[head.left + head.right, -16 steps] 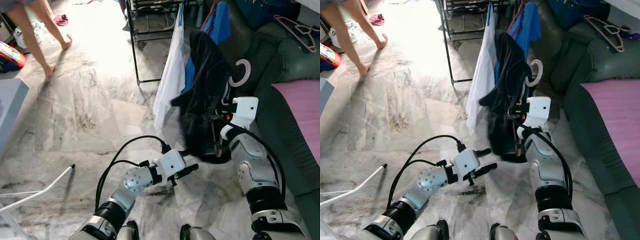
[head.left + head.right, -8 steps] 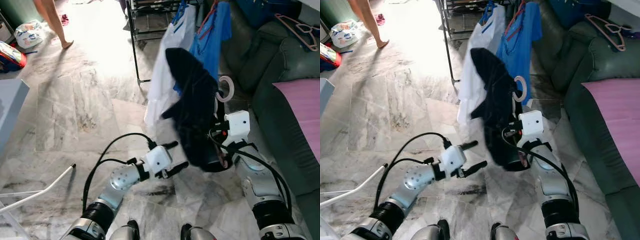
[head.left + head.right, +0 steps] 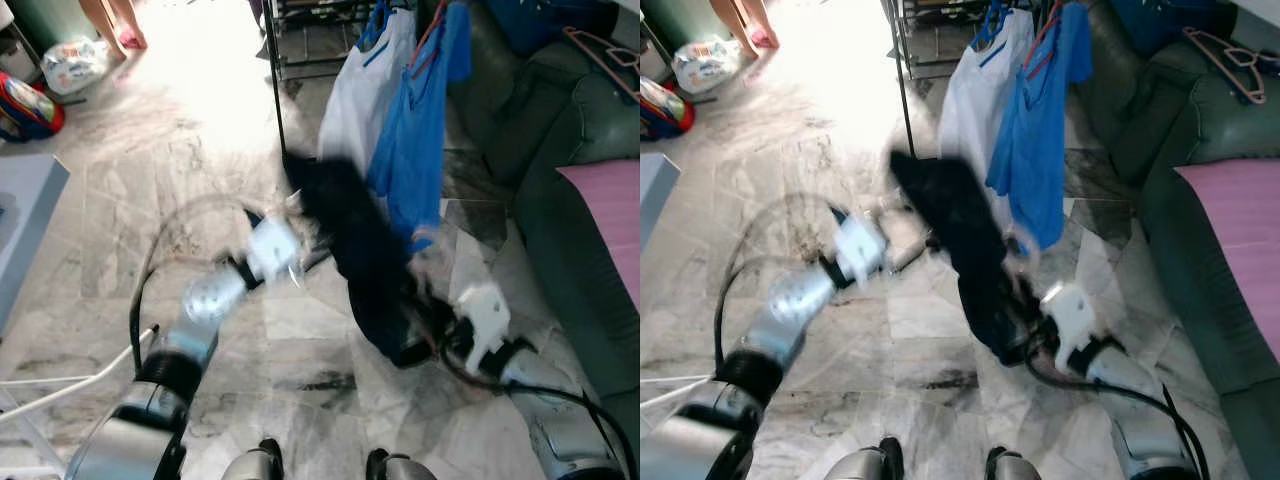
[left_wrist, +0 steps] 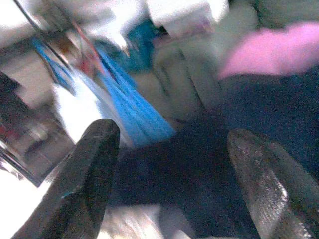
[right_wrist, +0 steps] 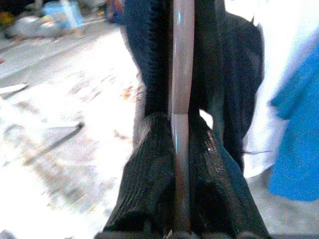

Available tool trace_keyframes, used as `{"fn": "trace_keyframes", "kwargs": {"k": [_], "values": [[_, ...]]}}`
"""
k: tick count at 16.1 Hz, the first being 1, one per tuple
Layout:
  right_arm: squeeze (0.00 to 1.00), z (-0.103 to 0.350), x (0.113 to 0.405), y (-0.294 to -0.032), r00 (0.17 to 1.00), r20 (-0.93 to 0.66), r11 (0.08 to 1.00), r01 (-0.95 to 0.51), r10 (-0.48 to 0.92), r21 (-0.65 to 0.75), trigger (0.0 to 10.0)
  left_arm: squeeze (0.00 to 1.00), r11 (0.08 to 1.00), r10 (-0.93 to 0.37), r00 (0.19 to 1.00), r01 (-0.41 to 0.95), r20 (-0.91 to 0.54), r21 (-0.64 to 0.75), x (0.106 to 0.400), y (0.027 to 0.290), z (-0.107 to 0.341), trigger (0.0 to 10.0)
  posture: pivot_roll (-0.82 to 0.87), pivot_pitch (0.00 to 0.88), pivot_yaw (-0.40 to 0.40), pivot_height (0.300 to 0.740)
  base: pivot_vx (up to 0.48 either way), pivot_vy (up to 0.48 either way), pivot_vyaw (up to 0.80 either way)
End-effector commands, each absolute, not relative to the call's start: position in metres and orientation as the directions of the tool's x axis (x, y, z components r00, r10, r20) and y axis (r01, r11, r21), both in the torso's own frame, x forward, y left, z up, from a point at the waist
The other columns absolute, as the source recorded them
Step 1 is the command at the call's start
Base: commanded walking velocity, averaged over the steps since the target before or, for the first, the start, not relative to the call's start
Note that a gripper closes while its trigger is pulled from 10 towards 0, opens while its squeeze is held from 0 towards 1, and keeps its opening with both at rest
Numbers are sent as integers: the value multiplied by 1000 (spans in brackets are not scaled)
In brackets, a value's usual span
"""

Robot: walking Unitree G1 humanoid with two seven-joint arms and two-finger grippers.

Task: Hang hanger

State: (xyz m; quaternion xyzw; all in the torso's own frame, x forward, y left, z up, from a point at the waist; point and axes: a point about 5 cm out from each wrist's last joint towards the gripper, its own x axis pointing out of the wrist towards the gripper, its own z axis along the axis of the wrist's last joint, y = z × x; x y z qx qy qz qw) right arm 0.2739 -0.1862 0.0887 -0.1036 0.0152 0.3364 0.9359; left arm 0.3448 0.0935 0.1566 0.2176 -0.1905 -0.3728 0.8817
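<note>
Our right gripper is clamped on a pink hanger carrying a black garment, just beyond which a blue shirt and white shirt hang on a rack. Our left gripper, fingers spread, reaches toward the garment; motion blurs both arms.
</note>
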Motion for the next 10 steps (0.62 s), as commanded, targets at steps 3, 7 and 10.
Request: {"fn": "trace_keyframes", "kwargs": {"k": [3, 7, 10], "values": [[0, 107, 278, -179, 746, -15, 724, -650, 666, -231, 10000, 1000, 623, -745, 652, 604, 140, 498, 338, 89, 141, 10000, -56, 202, 63, 740, 0, 0, 0], [0, 108, 273, -179, 720, -20, 694, -676, 694, -246, 10000, 1000, 587, -758, 647, 621, 83, 519, 335, 94, 129, 10000, -52, 203, 64, 740, 0, 0, 0], [0, 112, 270, -183, 675, -40, 644, -718, 736, -264, 10000, 8, 586, -715, 699, 574, 31, 573, 343, 109, 128, 10000, -50, 201, 68, 740, 0, 0, 0]]}}
